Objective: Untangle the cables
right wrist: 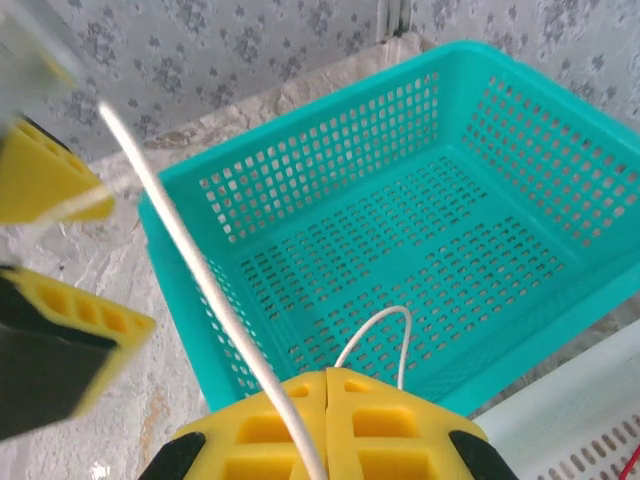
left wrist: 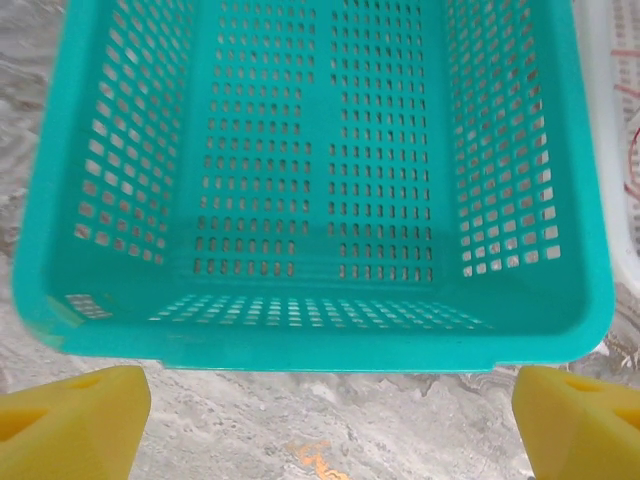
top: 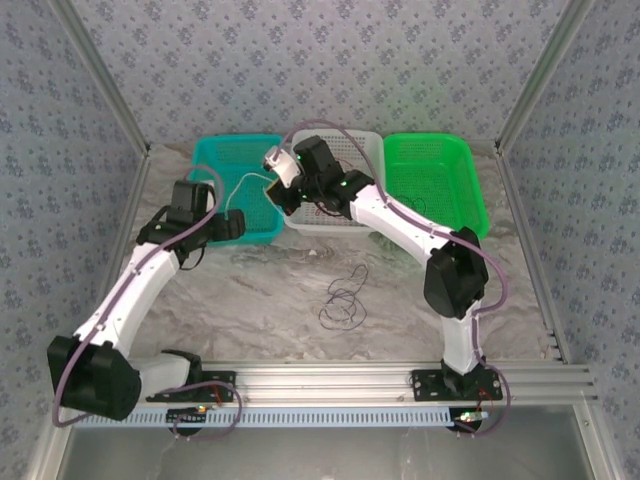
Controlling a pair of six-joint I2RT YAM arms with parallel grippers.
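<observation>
While my right claw (right wrist: 327, 385) clamps the thin white cable (right wrist: 200, 270), it slants across the teal perforated plastic basket (right wrist: 300, 118) toward my left claw (left wrist: 325, 420), jaws apart.

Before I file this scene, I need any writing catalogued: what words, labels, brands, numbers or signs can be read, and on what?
None can be read.
The teal perforated plastic basket, white perforated plastic basket, green perforated plastic basket and thin white cable carry no print.
The orange mark on the grey marbled table is too blurred to read.
</observation>
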